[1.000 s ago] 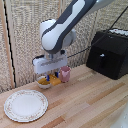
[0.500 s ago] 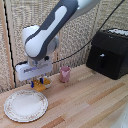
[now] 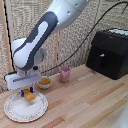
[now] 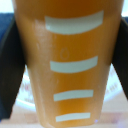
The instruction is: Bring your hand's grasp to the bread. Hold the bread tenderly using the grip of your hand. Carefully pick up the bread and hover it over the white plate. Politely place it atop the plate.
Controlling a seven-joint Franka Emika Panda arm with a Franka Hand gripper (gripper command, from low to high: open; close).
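In the wrist view the bread [image 4: 67, 65] fills the picture, blurred, cut off at the top edge, hiding most of the plate [image 4: 114, 87]. In the exterior view, whether the bread [image 3: 30, 96] touches the plate [image 3: 15, 107] cannot be told.

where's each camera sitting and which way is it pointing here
Exterior view: off the arm, above table height, looking down across the wooden table; it shows the white arm, the hand, the bread over the white plate.
Wrist view: on the wrist, looking down between the dark fingers at the bread, which fills the frame.
Shared: the bread, the fingers and the white plate.
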